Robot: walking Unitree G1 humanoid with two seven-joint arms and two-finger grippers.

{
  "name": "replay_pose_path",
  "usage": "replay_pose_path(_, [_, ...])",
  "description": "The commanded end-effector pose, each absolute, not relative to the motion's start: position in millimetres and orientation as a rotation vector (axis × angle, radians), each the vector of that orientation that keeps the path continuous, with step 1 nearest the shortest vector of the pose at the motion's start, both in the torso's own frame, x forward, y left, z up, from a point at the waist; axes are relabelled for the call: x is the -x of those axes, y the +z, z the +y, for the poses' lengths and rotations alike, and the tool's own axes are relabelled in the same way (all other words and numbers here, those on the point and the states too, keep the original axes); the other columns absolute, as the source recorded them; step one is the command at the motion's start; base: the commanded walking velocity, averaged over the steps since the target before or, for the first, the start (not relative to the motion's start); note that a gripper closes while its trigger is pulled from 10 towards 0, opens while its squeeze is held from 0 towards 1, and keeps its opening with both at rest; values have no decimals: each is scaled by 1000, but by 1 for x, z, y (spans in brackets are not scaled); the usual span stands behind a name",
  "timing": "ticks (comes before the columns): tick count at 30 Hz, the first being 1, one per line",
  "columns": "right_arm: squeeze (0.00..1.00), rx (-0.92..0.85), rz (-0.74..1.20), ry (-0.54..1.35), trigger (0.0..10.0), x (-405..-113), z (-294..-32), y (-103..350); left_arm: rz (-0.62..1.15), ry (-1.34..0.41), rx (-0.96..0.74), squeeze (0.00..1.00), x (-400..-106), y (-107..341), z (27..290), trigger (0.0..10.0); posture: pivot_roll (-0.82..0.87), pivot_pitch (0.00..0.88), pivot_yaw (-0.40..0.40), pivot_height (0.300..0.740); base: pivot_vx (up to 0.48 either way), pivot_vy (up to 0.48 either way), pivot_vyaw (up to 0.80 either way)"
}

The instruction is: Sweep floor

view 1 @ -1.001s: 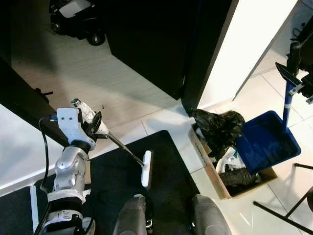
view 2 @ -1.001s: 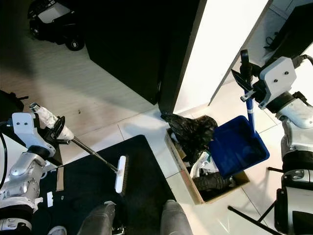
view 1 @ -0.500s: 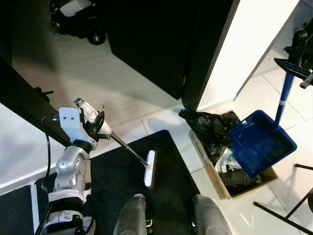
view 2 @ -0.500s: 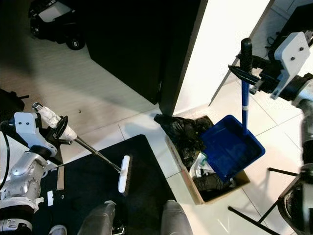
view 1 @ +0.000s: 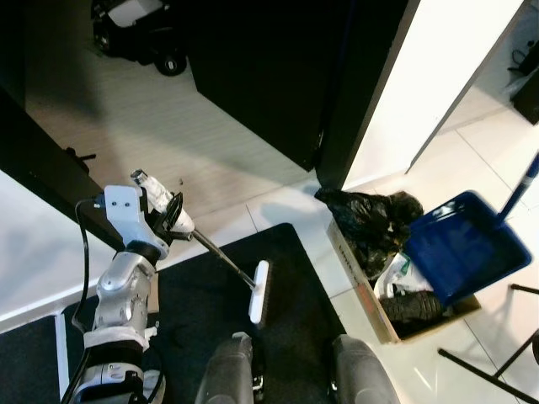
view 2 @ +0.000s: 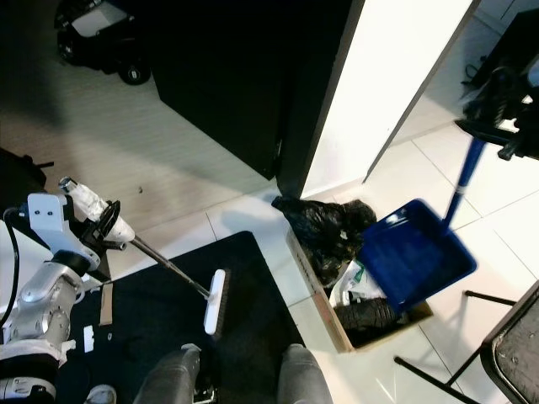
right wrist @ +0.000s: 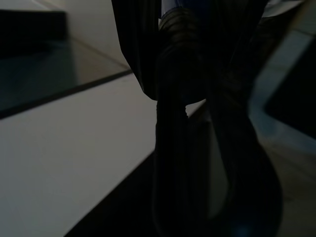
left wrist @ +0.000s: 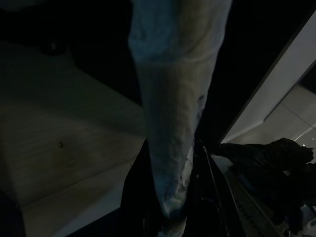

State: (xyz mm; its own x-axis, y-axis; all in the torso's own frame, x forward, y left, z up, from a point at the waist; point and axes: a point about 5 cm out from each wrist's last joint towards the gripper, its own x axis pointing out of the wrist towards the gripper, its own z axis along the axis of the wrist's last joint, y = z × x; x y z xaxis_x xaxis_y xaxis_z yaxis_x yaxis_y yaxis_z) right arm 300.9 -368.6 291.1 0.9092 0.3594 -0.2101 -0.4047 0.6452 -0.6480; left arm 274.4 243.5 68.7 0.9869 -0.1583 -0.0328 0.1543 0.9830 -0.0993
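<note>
Blue dustpan (view 2: 417,255) gripped by right end effector (view 2: 497,118); left end effector (view 1: 168,215) grips broom (view 1: 259,292); no legible writing.

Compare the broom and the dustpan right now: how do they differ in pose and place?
The broom has a white head low over the black mat, held by the left gripper. The dustpan is blue, tipped over the cardboard box of rubbish, held by the right gripper. Both have long handles.

Dustpan (view 2: 417,257) motion-blurred; handle top cut off.
</note>
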Motion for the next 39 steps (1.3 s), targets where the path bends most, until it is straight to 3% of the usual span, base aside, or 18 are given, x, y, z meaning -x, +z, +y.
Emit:
replay_pose_path(1, [0,830,5,389,10000,-297,-371,310,23,-160,113,0,-275,71,242,10000,-22,80,14,740,0,0,0])
replay_pose_path(9, [0,754,-118,359,10000,-297,-372,331,18,-163,112,0,-276,73,242,10000,-16,75,13,740,0,0,0])
replay_pose_path(21, [0,500,-560,224,10000,-286,-376,407,4,-155,112,0,-276,76,246,10000,-10,72,11,740,0,0,0])
replay_pose_path(28, [0,432,-651,224,10000,-282,-375,424,-7,-135,120,0,-276,77,250,10000,-13,72,10,740,0,0,0])
replay_pose_path(32, [0,203,-657,354,10000,-297,-361,418,21,-66,38,0,-275,76,262,10000,-11,72,6,740,0,0,0])
replay_pose_path(39, [0,62,-479,625,10000,-320,-330,376,134,21,-221,0,-269,73,291,10000,4,73,-1,740,0,0,0])
